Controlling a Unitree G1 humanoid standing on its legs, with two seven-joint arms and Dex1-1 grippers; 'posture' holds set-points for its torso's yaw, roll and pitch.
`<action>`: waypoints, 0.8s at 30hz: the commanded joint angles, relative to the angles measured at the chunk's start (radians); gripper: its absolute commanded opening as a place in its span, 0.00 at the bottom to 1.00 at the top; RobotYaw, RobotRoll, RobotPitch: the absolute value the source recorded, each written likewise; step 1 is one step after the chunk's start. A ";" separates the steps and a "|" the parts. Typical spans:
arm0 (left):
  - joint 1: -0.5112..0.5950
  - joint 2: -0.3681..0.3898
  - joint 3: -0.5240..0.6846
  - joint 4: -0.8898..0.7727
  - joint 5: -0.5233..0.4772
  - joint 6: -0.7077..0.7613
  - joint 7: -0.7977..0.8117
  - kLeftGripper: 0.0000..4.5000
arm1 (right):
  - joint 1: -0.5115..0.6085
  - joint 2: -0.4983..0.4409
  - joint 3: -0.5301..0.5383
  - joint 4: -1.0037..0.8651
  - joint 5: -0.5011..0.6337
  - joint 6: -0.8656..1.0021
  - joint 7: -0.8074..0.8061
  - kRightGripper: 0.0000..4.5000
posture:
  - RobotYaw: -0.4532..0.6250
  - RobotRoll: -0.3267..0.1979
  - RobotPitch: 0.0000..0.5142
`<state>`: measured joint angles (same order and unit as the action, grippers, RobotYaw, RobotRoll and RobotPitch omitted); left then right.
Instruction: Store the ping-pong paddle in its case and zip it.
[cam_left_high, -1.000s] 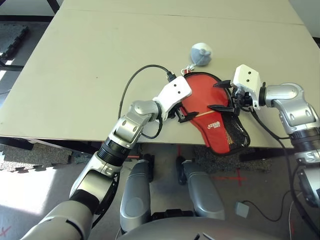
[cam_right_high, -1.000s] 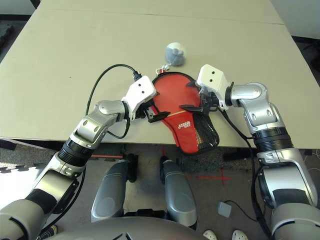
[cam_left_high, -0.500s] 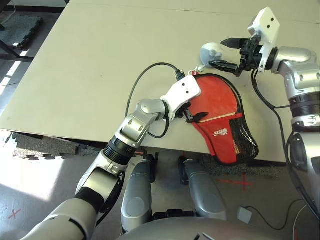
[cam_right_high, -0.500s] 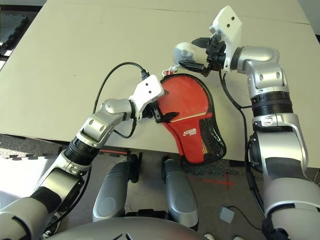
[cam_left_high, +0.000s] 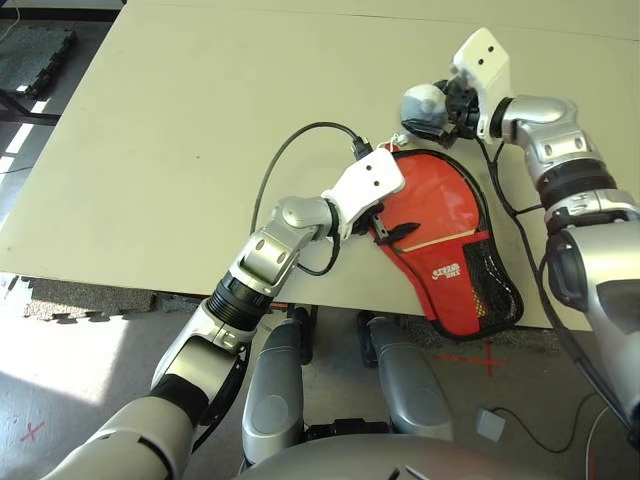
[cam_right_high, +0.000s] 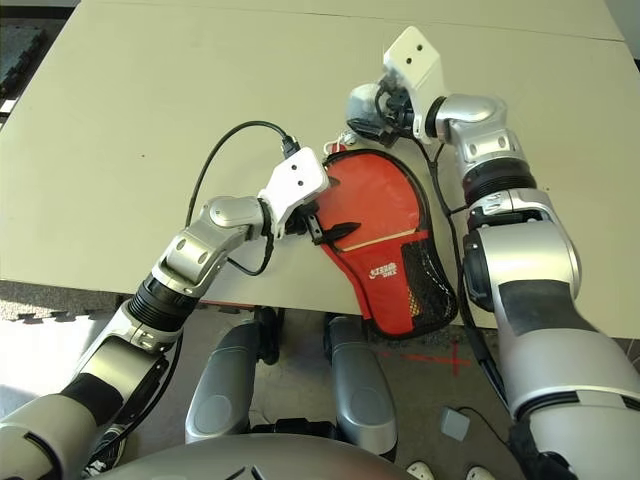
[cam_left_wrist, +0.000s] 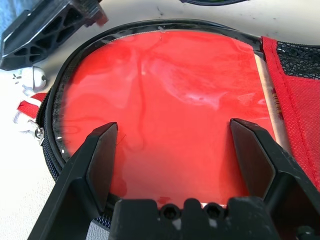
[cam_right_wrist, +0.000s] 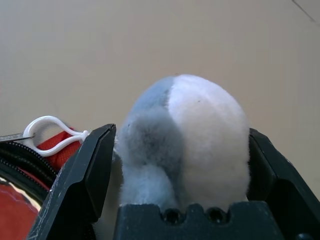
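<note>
Left gripper (cam_left_high: 388, 222) sits low over the near-left edge of the case (cam_left_high: 440, 235), fingers (cam_left_wrist: 100, 160) spread wide, nothing between them. In the left wrist view both fingertips hover above the round red face, which is glossy under a clear layer; black zipper trim (cam_left_wrist: 52, 125) curves around just past the tips. Whether that red face is the paddle seen through the cover or the case itself, cannot tell. Case lies flat on the table (cam_left_high: 180, 130), handle end with the mesh pocket (cam_left_high: 495, 285) hanging over the table's near edge, to the right of the left gripper and closer to the robot.

Right gripper (cam_left_high: 438, 108) is beyond the case's far rim, fingers (cam_right_wrist: 92, 170) wide and straddling the pouch (cam_right_wrist: 185, 140). The grey-white fuzzy pouch fills the gap between them; contact on either side is not clear. A white cord loop (cam_right_wrist: 50, 135) runs from the pouch to the case's zipper end, just beside the right gripper's finger.
</note>
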<state>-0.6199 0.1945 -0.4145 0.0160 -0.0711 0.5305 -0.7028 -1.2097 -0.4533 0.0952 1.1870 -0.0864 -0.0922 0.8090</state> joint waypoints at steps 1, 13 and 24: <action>0.070 0.024 -0.049 0.125 0.041 0.106 0.011 1.00 | -0.002 -0.016 -0.011 0.034 -0.011 0.010 -0.017 0.78 | 0.42 0.62 0.67; 0.066 0.017 -0.058 0.134 0.039 0.101 0.003 1.00 | 0.033 -0.183 -0.023 0.003 -0.024 0.020 -0.001 0.09 | 0.39 0.62 0.68; 0.053 0.009 -0.056 0.156 0.039 0.094 0.000 1.00 | 0.079 -0.429 0.009 -0.024 -0.064 0.067 0.240 0.09 | 0.38 0.62 0.67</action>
<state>-0.6288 0.1815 -0.4208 0.0232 -0.0711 0.5306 -0.7035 -1.1505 -0.8240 0.0986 1.1669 -0.1312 -0.0540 0.9975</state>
